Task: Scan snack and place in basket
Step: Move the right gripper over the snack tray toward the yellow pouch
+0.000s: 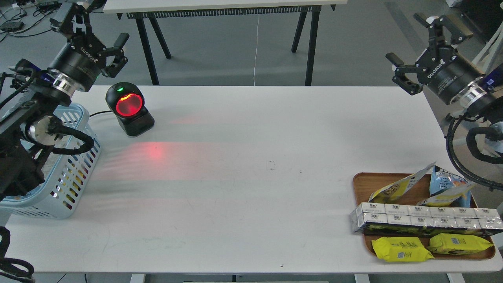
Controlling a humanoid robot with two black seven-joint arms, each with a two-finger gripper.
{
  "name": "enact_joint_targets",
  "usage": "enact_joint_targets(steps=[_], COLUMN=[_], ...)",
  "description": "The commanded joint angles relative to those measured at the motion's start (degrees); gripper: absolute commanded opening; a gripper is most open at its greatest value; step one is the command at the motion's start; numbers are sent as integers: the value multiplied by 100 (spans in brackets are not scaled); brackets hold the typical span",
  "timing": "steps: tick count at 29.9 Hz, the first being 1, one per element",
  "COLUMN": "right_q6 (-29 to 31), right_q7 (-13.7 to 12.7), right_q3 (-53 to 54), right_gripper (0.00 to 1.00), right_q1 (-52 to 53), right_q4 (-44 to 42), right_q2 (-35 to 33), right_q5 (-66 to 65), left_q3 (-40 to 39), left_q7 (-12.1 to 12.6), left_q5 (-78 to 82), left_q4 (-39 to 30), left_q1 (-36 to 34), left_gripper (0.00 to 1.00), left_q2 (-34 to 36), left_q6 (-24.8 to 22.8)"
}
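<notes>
Both grippers, left (103,24) and right (412,46), hang released and empty above the table (251,165), the snack (399,185) lying in the tray (363,182) (far from the basket (78,165)).

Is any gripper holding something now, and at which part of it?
Nothing is held. The left gripper and right gripper are both open and empty; the snack lies on the tray.

The word ROBOTIQ stands in white on the black wrist collar just behind the left gripper (103,28), seen upside down, and again on the collar just behind the right gripper (422,46). Print on the snack (401,184) and the yellow packets (401,249), well below that gripper, is too small to read
</notes>
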Motion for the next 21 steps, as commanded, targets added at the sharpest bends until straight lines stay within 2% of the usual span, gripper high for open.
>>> enact_joint_targets(steps=[1, 5, 8, 17, 21], right_q6=[0, 0, 0, 0, 0], right_q7=[-1, -1, -1, -1, -1], right_q3=[5, 5, 5, 5, -4], right_gripper=[98, 98, 98, 98, 98], right_q1=[0, 18, 105, 1563, 2214], right_q4=[170, 267, 250, 311, 679], right_q2=[-2, -55, -125, -775, -916], right_q5=[-49, -93, -601, -4704, -6189], left_q3=[-7, 20, 11, 2, 2], left_q7=[0, 0, 0, 0, 0], left_q5=[17, 25, -1, -10, -18], left_q4=[-273, -397, -406, -397, -397], left_q1=[60, 122, 95, 104, 95], left_gripper=[100, 100, 100, 100, 100], left_q2=[42, 51, 51, -142, -212], left_q6=[0, 0, 0, 0, 0])
